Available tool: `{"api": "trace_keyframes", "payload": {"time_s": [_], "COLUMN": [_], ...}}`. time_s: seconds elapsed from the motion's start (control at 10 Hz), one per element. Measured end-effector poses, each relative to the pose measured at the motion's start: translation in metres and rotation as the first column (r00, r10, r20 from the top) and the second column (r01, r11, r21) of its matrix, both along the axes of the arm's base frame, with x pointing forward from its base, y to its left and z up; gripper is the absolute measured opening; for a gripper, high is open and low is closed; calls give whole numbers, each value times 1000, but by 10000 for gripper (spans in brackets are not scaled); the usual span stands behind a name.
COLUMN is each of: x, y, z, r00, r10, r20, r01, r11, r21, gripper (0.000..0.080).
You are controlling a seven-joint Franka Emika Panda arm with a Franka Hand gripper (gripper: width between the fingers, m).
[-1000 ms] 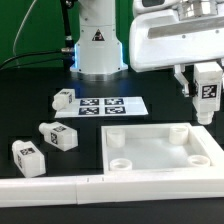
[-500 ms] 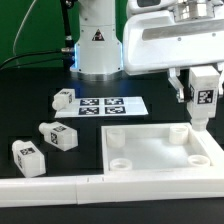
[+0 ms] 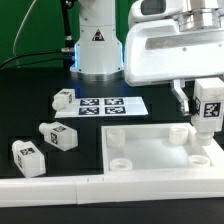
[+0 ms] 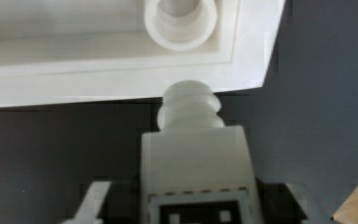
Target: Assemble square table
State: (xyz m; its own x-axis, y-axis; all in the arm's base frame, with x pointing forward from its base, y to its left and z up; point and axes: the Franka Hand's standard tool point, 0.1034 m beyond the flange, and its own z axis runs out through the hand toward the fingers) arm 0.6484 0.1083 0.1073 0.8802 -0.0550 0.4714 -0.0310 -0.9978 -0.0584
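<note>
Our hand (image 3: 206,100) grips one leg (image 3: 208,118) upright, hovering by the two o'clock corner of the tabletop (image 3: 150,131), which lies on the worktop (image 3: 30,100). We judge no leg fitted yet; three loose legs (image 3: 57,136) lie at nine o'clock.

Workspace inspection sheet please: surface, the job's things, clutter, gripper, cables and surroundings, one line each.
surface: black table, parts spread over it.
job's things: tabletop rim up, visible holes empty; three loose legs lying at the exterior view's left; fourth leg held beside a tabletop corner.
clutter: marker board; white rail along the near edge.
gripper: gripper shut on the fourth leg.
cables: black cable by the robot base.
surroundings: green backdrop.
</note>
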Motion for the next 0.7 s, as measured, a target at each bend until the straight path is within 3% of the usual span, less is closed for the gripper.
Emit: {"api": "trace_keyframes", "payload": {"time_s": [0.3, 0.7], "x": [-15, -18], "y": [1, 6], "z": [-24, -34], "r00": [1000, 999], "r10": [15, 26], "r20": [25, 24], "r01": [-15, -25], "r11": [1000, 999], "r21": [-21, -27], "gripper": [281, 281]}}
